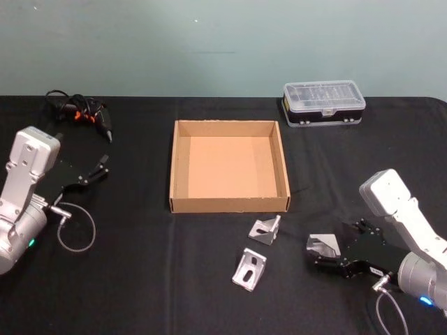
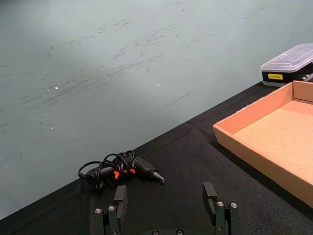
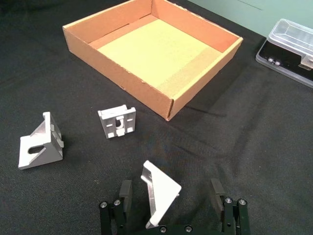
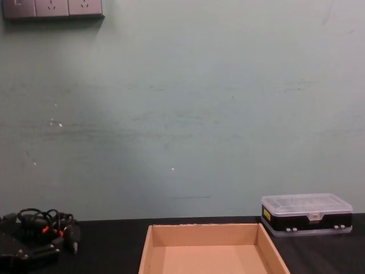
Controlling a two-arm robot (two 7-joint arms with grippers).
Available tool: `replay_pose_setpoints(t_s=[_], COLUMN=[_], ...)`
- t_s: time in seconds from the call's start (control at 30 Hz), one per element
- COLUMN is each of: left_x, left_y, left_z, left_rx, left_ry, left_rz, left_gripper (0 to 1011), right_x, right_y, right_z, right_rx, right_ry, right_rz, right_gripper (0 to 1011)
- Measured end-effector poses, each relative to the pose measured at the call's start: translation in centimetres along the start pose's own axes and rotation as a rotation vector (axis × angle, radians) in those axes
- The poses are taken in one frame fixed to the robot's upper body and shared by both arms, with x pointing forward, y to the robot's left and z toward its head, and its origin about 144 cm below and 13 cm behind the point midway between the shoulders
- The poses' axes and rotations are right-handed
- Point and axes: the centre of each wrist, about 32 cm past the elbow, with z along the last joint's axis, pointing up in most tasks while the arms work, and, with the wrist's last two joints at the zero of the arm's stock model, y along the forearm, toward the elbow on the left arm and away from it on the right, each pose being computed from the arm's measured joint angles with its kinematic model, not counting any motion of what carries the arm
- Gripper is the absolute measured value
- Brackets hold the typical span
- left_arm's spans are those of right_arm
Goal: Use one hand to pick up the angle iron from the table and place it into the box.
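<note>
Illegible yellow label (image 2: 275, 76) on organiser case (image 2: 289, 59); no readable text

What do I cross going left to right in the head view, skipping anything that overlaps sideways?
left gripper, open → cardboard box → angle iron, sitting between the open fingers of the right gripper

Clearance around right gripper (image 1: 314, 253)
Bare table (image 1: 328, 188) at 12 o'clock; box (image 1: 228, 204) wall at 10–11; loose angle iron (image 1: 266, 230) at 9–10, second angle iron (image 1: 249, 269) at 8–9; organiser case (image 1: 324, 103) far at 12.
</note>
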Motion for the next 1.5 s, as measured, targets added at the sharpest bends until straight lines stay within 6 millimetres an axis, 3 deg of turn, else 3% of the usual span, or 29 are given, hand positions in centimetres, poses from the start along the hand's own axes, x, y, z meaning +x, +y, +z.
replay_pose_setpoints(t_s=[0.2,0.87,1.3,1.5], left_x=[0.0,0.0,0.0,0.0], left_y=[0.0,0.0,0.0,0.0], left_z=[0.0,0.0,0.0,0.0], left_rx=[0.000,0.000,0.000,0.000], left_ry=[0.000,0.000,0.000,0.000], left_rz=[0.000,0.000,0.000,0.000], left_gripper=[1011,1011,1012,1011], right_x=[0.0,0.0,0.0,-0.2], right_y=[-0.1,-0.1,-0.2,-0.7], right_z=[0.0,0.0,0.1,1.0], right_rx=[0.000,-0.001,0.000,0.042], right_ry=[0.000,0.000,0.000,-0.016], right_rz=[0.000,0.000,-0.001,-0.020], right_gripper=[909,302,298,298])
